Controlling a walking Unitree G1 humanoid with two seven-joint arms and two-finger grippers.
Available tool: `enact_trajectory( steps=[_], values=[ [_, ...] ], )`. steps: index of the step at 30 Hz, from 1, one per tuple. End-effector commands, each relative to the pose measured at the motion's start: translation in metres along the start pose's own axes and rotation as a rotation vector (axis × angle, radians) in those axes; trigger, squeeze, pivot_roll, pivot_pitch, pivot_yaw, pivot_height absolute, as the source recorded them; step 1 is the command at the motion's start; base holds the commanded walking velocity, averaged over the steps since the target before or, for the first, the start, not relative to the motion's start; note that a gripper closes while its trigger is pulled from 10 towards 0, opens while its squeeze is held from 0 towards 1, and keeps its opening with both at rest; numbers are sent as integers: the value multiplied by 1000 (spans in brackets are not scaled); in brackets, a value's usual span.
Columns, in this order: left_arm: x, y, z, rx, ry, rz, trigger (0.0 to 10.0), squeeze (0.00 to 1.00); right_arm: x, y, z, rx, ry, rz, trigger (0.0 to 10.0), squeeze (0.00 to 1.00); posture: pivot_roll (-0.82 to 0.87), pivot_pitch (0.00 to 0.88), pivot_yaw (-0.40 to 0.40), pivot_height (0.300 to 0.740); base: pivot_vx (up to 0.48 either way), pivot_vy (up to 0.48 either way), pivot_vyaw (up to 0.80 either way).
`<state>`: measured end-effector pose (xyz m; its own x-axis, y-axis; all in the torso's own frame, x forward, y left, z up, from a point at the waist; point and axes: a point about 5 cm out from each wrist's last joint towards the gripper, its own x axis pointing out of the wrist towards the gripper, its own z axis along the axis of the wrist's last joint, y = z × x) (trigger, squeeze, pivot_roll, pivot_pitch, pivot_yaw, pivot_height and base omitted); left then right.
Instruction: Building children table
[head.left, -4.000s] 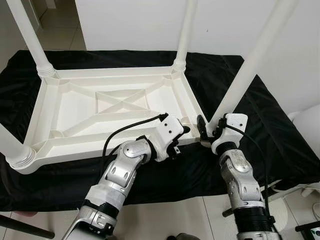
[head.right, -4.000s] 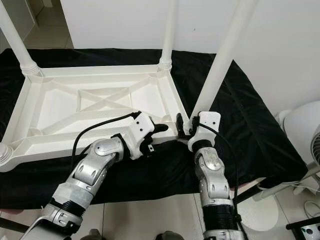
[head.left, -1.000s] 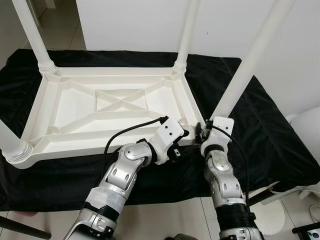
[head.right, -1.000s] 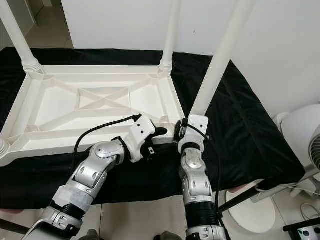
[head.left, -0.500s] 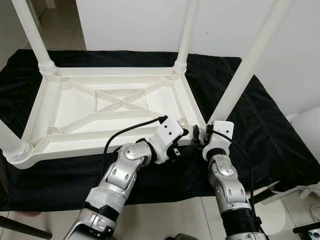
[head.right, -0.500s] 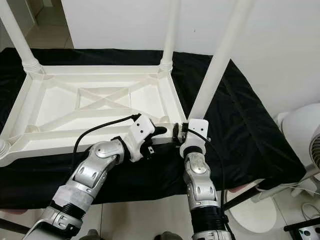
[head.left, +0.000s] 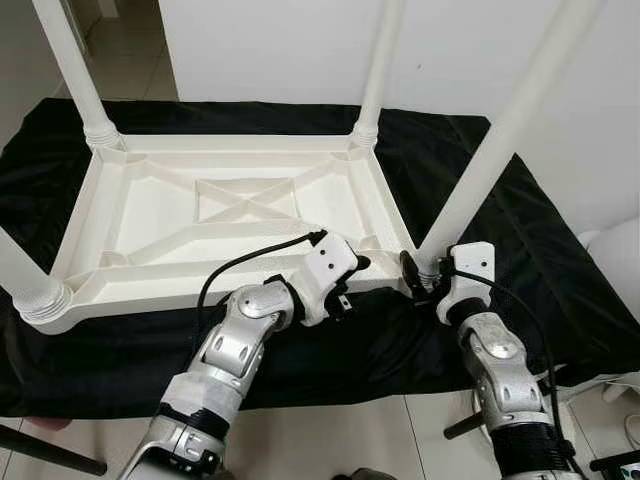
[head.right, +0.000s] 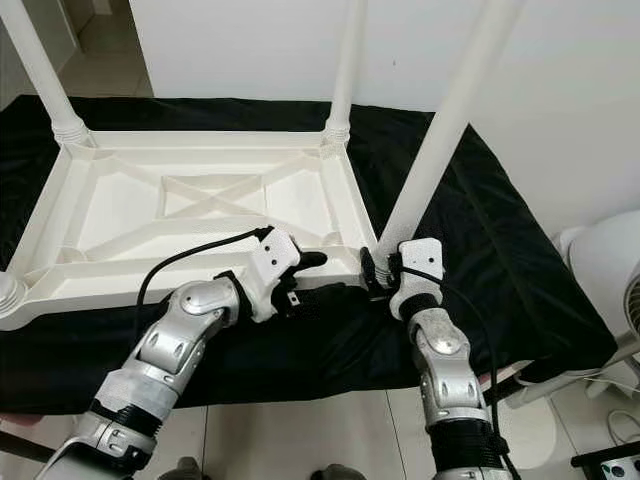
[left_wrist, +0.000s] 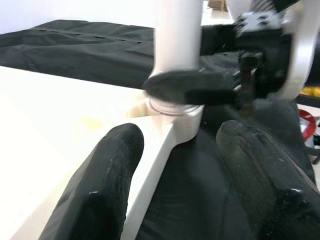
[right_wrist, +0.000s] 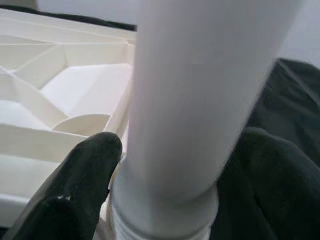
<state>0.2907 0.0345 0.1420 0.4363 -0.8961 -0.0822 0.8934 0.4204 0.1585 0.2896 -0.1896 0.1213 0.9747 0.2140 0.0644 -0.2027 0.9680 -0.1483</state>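
The children's table (head.left: 240, 215) lay upside down on a black cloth (head.left: 520, 240), its ribbed white underside facing up and its white legs standing up from the corners. The near right leg (head.left: 500, 140) rose from the corner socket directly ahead of the right gripper (head.left: 420, 276), tilting up and away to the robot's right. That gripper was closed around the base of this leg, one black finger (right_wrist: 70, 190) on each side of the tube just above the threaded collar; in the right wrist view the leg filled the gap between the two fingers, with the table's inner ribs beyond the finger on the table side.

The left gripper (left_wrist: 175, 190) sat just beside the right one, at the table's near long edge. Its two fingers were spread apart and straddled the edge close to the corner: one finger (left_wrist: 100, 185) lay over the white rim, the other over the black cloth outside it. Whether either finger pressed on the rim could not be told. Ahead of the left gripper, its wrist view showed the leg's collar seated in the corner and a finger of the right gripper crossing in front of it.

Far from both grippers, two more legs (head.left: 378, 65) stood at the far corners, and the near left leg (head.left: 25, 280) stood well off to the left gripper's outer side. A white fan (head.right: 605, 275) stood on the floor beyond the cloth, to the right of the right gripper.
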Motion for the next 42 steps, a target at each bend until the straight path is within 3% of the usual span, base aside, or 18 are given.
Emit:
enact_trajectory(
  steps=[1, 11, 12, 15, 16, 17, 18, 27, 28, 42],
  values=[
    [0, -3, 0, -6, -4, -21, 10000, 0, -2, -3, -4, 11, 4, 10, 10000, 0, 21, 0, -53, 740, 0, 0, 0],
    [-1, -8, 4, 15, -28, -78, 10000, 0, 18, -9, 1, 14, -28, 198, 10000, 0, 36, 0, -39, 740, 0, 0, 0],
    [-1, -8, 5, 17, -29, -76, 10000, 0, 21, -10, 1, 3, -25, 211, 8157, 0, 39, 0, -41, 740, 0, 0, 0],
    [0, -8, 5, 19, -29, -75, 10000, 0, 23, -10, 0, -6, -24, 218, 8157, 0, 39, 0, -41, 740, 0, 0, 0],
    [-1, -8, 5, 21, -30, -72, 10000, 0, 25, -11, 0, -10, -20, 230, 3608, 0, 44, 0, -44, 740, 0, 0, 0],
    [-1, -8, 5, 21, -30, -72, 10000, 0, 25, -11, 0, -10, -20, 230, 3608, 0, 44, 0, -44, 740, 0, 0, 0],
    [0, -7, 5, 23, -31, -66, 10000, 0, 27, -12, -1, -13, -14, 247, 0, 0, 48, 0, -47, 740, 0, 0, 0],
    [0, -6, 7, 36, -34, -42, 10000, 0, 25, -15, -10, 40, 2, 276, 0, 0, 52, 0, -52, 740, 0, 0, 0],
    [0, -5, 7, 36, -33, -41, 10000, 0, 24, -16, -12, 51, 7, 267, 10000, 0, 52, 0, -52, 740, 0, 0, 0],
    [2, -6, 6, 33, -29, -44, 10000, 0, 22, -14, -18, 106, 36, 139, 10000, 0, 40, 0, -50, 740, 0, 0, 0]
  ],
)
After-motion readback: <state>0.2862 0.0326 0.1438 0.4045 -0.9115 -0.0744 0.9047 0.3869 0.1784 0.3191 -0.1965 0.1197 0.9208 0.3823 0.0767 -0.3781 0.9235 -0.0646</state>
